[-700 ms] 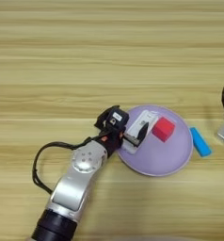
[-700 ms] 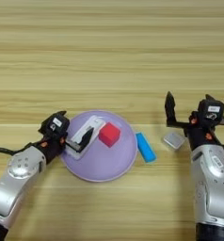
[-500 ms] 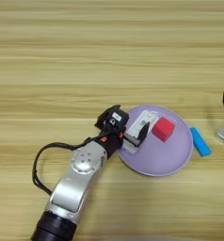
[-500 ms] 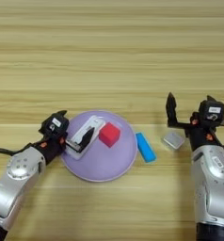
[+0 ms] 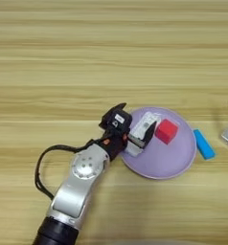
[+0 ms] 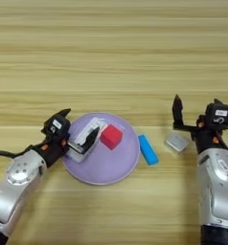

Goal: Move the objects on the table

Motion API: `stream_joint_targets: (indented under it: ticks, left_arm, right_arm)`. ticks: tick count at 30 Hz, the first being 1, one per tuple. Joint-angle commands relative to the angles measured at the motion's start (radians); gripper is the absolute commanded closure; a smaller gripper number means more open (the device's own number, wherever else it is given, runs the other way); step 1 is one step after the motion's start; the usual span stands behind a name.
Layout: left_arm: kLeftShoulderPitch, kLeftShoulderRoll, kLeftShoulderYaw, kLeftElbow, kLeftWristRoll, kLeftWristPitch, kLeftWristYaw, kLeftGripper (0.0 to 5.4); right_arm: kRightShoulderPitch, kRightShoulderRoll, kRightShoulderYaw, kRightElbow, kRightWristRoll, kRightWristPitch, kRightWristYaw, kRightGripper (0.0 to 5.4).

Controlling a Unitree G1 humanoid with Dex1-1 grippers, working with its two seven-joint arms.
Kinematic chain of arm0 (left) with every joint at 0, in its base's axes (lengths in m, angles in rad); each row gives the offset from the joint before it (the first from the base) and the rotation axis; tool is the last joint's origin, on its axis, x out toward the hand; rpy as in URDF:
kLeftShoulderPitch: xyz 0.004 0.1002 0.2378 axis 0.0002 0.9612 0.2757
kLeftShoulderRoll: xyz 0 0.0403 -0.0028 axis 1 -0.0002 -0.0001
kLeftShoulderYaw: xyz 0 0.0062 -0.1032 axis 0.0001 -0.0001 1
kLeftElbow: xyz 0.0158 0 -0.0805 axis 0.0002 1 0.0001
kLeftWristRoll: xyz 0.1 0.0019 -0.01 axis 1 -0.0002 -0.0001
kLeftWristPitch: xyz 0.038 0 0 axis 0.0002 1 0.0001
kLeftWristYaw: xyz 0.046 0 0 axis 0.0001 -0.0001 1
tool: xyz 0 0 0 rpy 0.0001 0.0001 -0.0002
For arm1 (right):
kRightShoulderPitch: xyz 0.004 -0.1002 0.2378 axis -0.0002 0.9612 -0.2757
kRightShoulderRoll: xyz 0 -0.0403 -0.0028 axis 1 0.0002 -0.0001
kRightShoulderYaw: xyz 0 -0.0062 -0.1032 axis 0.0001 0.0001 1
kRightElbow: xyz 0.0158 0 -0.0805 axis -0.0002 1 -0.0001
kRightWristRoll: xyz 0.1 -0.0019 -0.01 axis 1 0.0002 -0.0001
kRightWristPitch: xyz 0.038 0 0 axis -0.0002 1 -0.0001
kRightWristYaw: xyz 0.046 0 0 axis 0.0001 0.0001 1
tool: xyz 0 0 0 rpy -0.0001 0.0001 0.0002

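Observation:
A purple plate (image 6: 104, 165) lies on the table (image 6: 111, 57). On it rest a red cube (image 6: 111, 137) and a white flat device (image 6: 88, 132). My left gripper (image 6: 80, 123) stands open at the plate's left rim, one black finger lying over the device and the other raised outside the rim. A blue bar (image 6: 148, 149) lies just right of the plate. A silvery-grey block (image 6: 176, 142) sits further right. My right gripper (image 6: 196, 103) is open just beyond the block, its left finger (image 6: 177, 111) right above it. In the left eye view the cube (image 5: 166, 131) and bar (image 5: 203, 144) show too.
A black cable (image 5: 41, 165) loops beside my left forearm (image 5: 82, 179). My right forearm (image 6: 219, 191) runs down the right edge. Bare wood stretches across the far half of the table.

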Motion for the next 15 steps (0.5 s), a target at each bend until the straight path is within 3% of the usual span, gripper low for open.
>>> stream_joint_targets:
  ticks: [1, 15]
  left_arm:
    - [0.01, 0.0, -0.008, -0.013, -0.014, -0.013, -0.022, 0.01]
    - [-0.021, -0.031, -0.055, 0.05, -0.015, -0.018, -0.044, 0.01]
  right_arm:
    - [-0.013, -0.008, -0.005, 0.009, -0.007, -0.012, -0.006, 0.0]
    - [-0.02, -0.006, 0.001, 0.006, -0.009, -0.001, -0.009, 0.0]
